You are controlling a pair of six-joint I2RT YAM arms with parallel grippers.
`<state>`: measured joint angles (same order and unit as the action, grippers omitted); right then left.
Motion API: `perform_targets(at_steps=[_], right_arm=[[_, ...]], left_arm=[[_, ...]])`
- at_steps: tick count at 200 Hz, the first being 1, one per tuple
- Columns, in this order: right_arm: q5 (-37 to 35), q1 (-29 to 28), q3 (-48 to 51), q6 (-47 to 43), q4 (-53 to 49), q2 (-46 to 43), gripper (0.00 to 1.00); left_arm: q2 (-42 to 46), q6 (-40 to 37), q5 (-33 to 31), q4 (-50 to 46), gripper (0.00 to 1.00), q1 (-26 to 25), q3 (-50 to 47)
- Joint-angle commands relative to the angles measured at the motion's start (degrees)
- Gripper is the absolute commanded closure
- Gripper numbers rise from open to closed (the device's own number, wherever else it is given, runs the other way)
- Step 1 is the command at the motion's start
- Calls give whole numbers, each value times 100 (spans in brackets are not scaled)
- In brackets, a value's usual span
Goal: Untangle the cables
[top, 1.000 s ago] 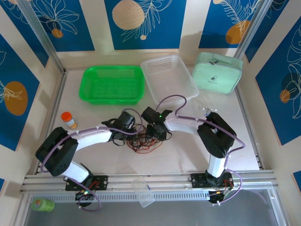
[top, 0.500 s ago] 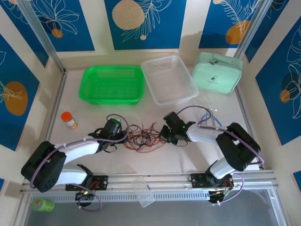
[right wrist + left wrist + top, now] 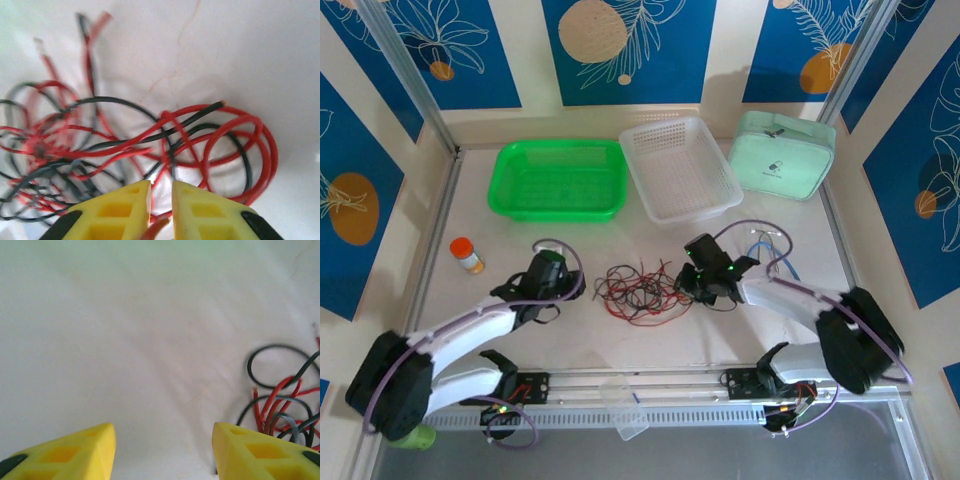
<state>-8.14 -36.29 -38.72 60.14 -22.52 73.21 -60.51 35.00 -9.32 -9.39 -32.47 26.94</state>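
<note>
**A:** Start at your fingertips. What is the left doing?

**B:** My left gripper (image 3: 161,432) stands well open. Between the two yellow fingers (image 3: 75,450) there is only bare white table (image 3: 720,335), and I hold nothing. Just past my right-hand finger lies the edge of the cables (image 3: 640,292): a black loop and some red strands, beside the finger and not between the two.

**A:** And the right?

**B:** My right gripper (image 3: 161,187) is nearly closed, with only a slim gap between the fingers. A red strand runs into that gap low down. I cannot tell whether I am pinching it or whether it merely lies there.

**A:** What is in front of that hand?

**B:** A red coil with a black wire through it lies just ahead to one side. To the other side is a blurred knot of red and black strands, all crossing one another.

**A:** Where does the bundle sit on the table?

**B:** From above, it lies flat in the middle, between my two grippers. The right one is at its edge and the left a little off it. Behind it stand a green basket (image 3: 558,213) and a white basket (image 3: 632,175) side by side. A mint case (image 3: 782,152) is at the far right. An orange-capped bottle (image 3: 467,254) is out to my left.
</note>
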Motion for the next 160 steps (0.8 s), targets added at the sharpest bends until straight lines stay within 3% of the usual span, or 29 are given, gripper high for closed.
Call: perform_targets(at_steps=[1,23,44,72,107,160], right_arm=[[-479,51,-484,-693,-1377,-618,65],[-79,30,-718,-975,-1448,-825,44],[125,-148,-1006,-1049,-1454,-682,37],[-86,-440,-1598,-1145,-1642,38,37],[-573,-649,-2444,-1203,-2290,1359,41],[-596,-682,-2277,-1042,-1975,2367,46]], left_arm=[[518,-611,-531,-1310,41,69,753],[585,-784,-209,-1575,34,65,1202],[403,-793,404,-1444,32,44,1424],[-217,-890,930,-1129,30,-150,1584],[-1444,-1267,977,-1030,25,-924,2153],[-2827,-1224,1241,-489,21,-1427,2423]])
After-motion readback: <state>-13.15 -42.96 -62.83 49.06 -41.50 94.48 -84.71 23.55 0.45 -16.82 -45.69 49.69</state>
